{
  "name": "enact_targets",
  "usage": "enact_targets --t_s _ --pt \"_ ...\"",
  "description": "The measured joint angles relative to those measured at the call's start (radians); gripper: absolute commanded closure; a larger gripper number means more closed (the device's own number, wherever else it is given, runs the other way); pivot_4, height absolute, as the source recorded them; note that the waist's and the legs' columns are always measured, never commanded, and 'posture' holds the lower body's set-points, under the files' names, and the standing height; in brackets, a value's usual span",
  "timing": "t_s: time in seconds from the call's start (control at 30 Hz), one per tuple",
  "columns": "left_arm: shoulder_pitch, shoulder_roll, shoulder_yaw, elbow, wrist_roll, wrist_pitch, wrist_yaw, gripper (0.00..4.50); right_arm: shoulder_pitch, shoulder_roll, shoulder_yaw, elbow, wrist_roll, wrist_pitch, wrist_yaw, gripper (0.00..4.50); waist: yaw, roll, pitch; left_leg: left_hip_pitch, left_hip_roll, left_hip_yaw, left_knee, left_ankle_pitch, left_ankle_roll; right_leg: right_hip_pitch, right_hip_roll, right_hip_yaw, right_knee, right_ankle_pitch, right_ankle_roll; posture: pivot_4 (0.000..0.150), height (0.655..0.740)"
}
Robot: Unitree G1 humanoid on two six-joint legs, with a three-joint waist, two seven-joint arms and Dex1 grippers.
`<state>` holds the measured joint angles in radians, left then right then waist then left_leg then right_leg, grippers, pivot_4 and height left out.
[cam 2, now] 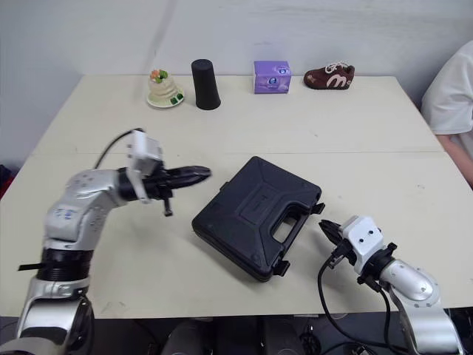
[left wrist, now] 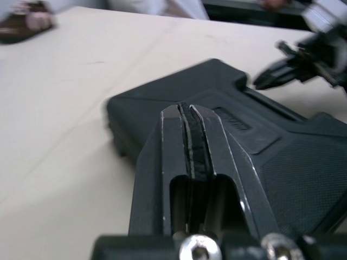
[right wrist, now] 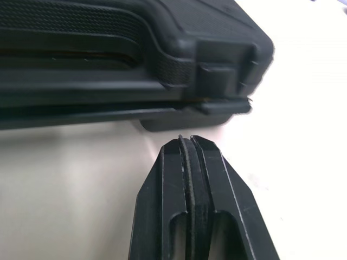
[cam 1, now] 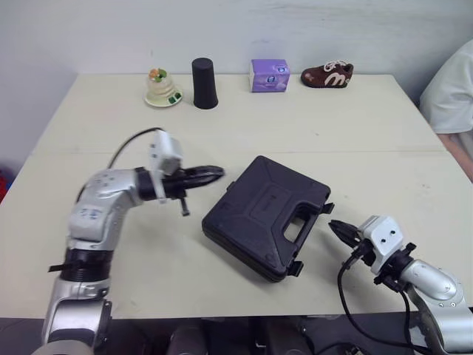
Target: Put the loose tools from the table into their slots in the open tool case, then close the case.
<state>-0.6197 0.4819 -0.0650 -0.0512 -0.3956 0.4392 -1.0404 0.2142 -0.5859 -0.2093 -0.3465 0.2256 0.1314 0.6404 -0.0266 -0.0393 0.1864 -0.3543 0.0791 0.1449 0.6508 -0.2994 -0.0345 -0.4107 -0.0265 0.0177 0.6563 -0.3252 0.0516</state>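
The black tool case [cam 1: 266,216] lies closed on the table, its handle side turned toward the right front. Two latches [cam 1: 326,208] stick out along that side. My left gripper [cam 1: 216,173] hovers just left of the case's far corner, shut with nothing between its fingers. In the left wrist view its fingers [left wrist: 191,142] point at the case lid [left wrist: 282,162]. My right gripper [cam 1: 337,228] is shut and empty, a short way right of the case's handle edge. In the right wrist view its tip [right wrist: 187,149] sits just off a latch [right wrist: 222,81].
Along the table's far edge stand a small cake figure on a plate [cam 1: 162,87], a black cup [cam 1: 204,83], a purple box [cam 1: 269,75] and a brown shoe [cam 1: 327,75]. A person's sleeve [cam 1: 452,89] shows at the right edge.
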Motion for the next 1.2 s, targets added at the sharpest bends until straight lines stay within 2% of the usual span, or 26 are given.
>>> enact_targets --t_s 0.23,0.4,0.53,0.87,1.03,1.2 --pt "-0.223 -0.196 -0.214 0.225 0.156 -0.129 0.006 4.45 -0.005 0.006 -0.035 -0.002 0.014 0.063 -0.041 4.50 -0.011 0.000 0.000 0.002 0.001 0.003 0.000 0.000 -0.001 -0.001 0.002 0.005 0.000 0.000 0.000 0.150 0.7400" --pt "-0.260 -0.290 -0.301 0.354 0.235 -0.144 0.031 4.45 -0.019 0.010 -0.034 -0.001 0.009 0.067 -0.055 4.50 -0.011 0.001 0.000 0.001 0.001 0.003 -0.001 0.001 -0.001 -0.002 0.003 0.005 0.000 0.000 0.000 0.150 0.7400" --pt "-0.274 -0.352 -0.322 0.439 0.303 -0.156 0.105 4.45 -0.044 0.013 -0.029 -0.001 0.004 0.066 -0.059 4.50 -0.007 0.000 0.000 0.001 0.001 0.003 -0.001 0.000 -0.001 -0.002 0.002 0.006 0.000 0.000 0.001 0.150 0.7400" --pt "-0.321 -0.449 -0.308 0.530 0.349 -0.148 0.196 4.45 -0.120 0.024 0.022 0.025 -0.021 0.105 -0.069 4.50 -0.001 0.000 0.000 0.000 -0.005 0.002 0.000 0.000 0.003 -0.002 0.000 0.005 -0.001 0.000 0.003 0.150 0.7400" --pt "-0.371 -0.445 -0.346 0.615 0.423 -0.259 0.214 4.45 -0.140 0.018 0.044 0.078 -0.049 0.116 -0.074 4.50 -0.005 0.000 0.000 0.000 -0.005 0.003 -0.001 0.000 0.005 -0.002 -0.001 0.006 -0.002 0.001 0.004 0.150 0.7400" --pt "-0.394 -0.460 -0.350 0.668 0.443 -0.267 0.217 4.45 -0.204 0.018 0.058 0.080 -0.044 0.110 -0.061 4.50 -0.004 0.000 0.000 0.002 -0.005 0.002 -0.001 0.000 0.005 0.000 -0.001 0.006 -0.002 0.001 0.005 0.150 0.7400"
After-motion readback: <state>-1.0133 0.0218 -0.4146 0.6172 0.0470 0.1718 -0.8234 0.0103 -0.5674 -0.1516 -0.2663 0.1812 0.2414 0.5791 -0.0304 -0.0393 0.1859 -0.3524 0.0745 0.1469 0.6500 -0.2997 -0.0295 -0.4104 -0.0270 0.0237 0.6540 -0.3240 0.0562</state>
